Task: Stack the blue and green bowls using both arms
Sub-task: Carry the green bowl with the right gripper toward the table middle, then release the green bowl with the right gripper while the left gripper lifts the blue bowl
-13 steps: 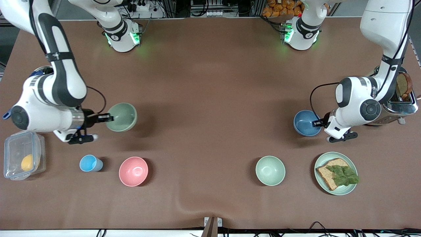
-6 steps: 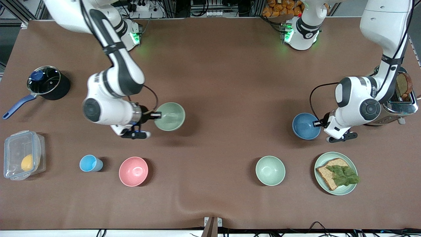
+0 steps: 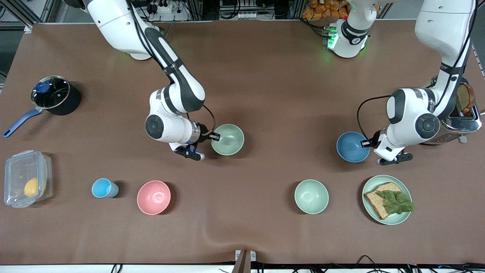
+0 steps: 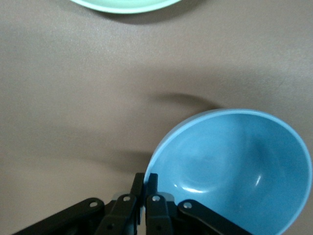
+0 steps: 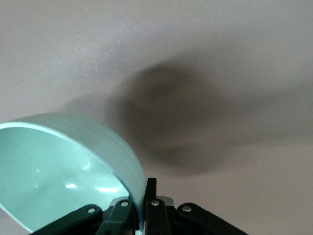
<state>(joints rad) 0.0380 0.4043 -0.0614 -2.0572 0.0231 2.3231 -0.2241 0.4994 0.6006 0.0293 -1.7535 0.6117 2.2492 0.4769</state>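
1. Right tool (image 3: 213, 137) pinched shut on the rim of the green bowl (image 3: 227, 139), carried in the air over the middle of the table (image 3: 265, 76).
2. Left tool (image 3: 366, 143) clamped on the rim of the blue bowl (image 3: 352, 146), toward the left arm's end, low above the table.
3. Blue bowl at 3 o'clock from the green bowl, well apart; probably a lowering and release of the green bowl onto the table next.

The right gripper (image 3: 215, 137) has carried the green bowl (image 3: 228, 140) from beside the lidded pot (image 3: 53, 94) toward mid-desk.
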